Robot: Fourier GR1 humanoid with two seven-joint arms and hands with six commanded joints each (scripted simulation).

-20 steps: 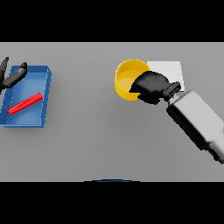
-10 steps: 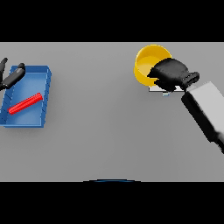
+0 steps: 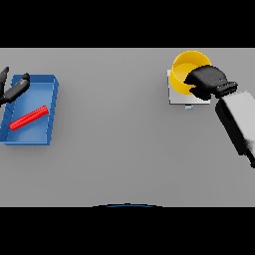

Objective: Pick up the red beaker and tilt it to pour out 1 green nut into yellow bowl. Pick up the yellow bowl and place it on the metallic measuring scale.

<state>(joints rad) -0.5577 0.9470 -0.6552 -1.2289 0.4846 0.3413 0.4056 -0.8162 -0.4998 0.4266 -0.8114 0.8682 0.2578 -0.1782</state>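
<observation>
The yellow bowl is at the far right, over the pale metallic scale, with my right hand shut on its near right rim. Whether the bowl rests on the scale or hangs just above it I cannot tell. The red beaker lies on its side in the blue tray at the left. My left hand shows at the left edge over the tray's far corner, fingers relaxed and holding nothing. No green nut is visible.
The blue tray takes up the left side of the grey table. My right forearm slants in from the right edge toward the scale.
My right hand has carried the yellow bowl rightward and farther back, over the scale. The left hand and the red beaker have not moved.
</observation>
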